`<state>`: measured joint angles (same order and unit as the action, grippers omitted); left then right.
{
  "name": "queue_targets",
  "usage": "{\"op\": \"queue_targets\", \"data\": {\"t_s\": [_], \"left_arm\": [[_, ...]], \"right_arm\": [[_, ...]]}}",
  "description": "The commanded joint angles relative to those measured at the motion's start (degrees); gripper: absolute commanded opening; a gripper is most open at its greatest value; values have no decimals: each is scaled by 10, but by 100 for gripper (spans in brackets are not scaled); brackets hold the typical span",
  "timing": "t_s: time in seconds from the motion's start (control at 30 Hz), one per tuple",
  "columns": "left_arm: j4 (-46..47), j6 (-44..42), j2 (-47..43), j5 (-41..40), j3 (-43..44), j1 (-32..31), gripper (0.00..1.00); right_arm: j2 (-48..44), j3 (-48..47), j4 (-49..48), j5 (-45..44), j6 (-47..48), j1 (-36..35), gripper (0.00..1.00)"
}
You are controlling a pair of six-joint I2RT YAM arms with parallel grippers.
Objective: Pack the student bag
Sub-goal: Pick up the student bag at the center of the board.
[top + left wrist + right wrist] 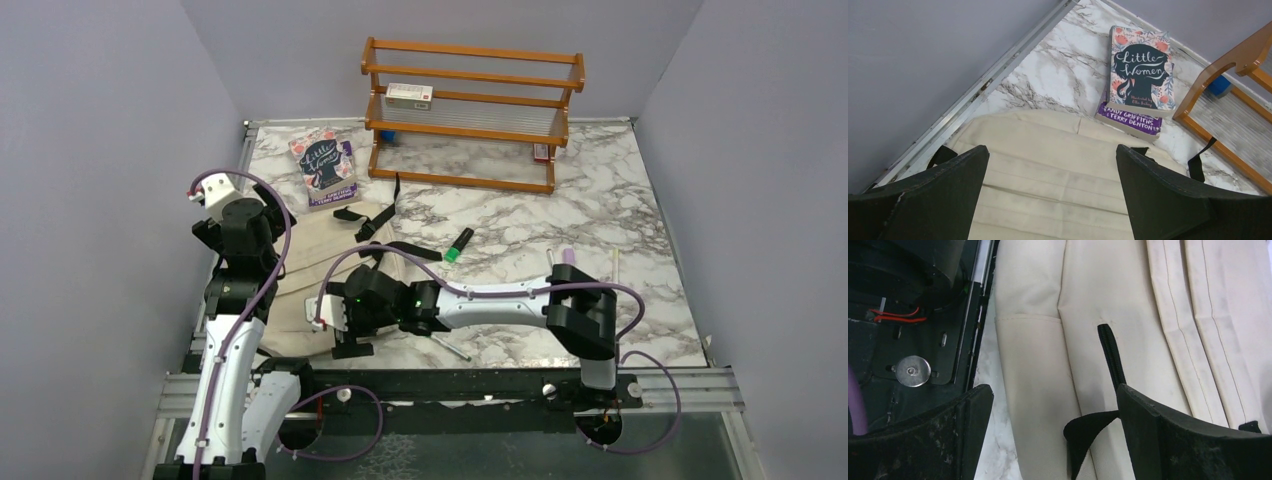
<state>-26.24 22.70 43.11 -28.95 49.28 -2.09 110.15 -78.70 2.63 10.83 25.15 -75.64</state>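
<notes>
On the left side of the top view, our student bag (320,262) lies flat on the marble table (620,200). It is one of the biggest things we can see. We see only its cream cloth and black straps. We see no open mouth on it, so we think it is shut and nothing has gone in yet. We cannot see inside it.

At the top of that view stands a wooden rack (470,110) with a small box (409,95) on a shelf. Next to it, at the upper left, two books (325,168) lie in a pile just past the top of the bag. In the middle of the view a green marker (458,245) lies on the marble, near the bag's straps.

Our left gripper (1050,155) hangs over the bag with its jaws wide apart and nothing in them. Our right gripper (1055,390) is spread wide and empty too, low over the bag's near edge, close to a black strap (1110,350).

So we think the job is only at the start. We have to open the bag, then put in the books, the marker and the other small things.
</notes>
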Motion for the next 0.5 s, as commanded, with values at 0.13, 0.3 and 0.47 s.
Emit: {"op": "queue_targets", "data": {"t_s": [0.13,0.3,0.47], "left_arm": [[-1,1,-1,-6,-2,12,99],[-1,0,2,-1,-3,13,99],[-1,-1,1,5,-5,16,99]], "right_arm": [[19,44,-120,35,111,-7,95],[25,127,-243,44,182,-7,91],[54,102,-240,23,215,-7,90]]}}
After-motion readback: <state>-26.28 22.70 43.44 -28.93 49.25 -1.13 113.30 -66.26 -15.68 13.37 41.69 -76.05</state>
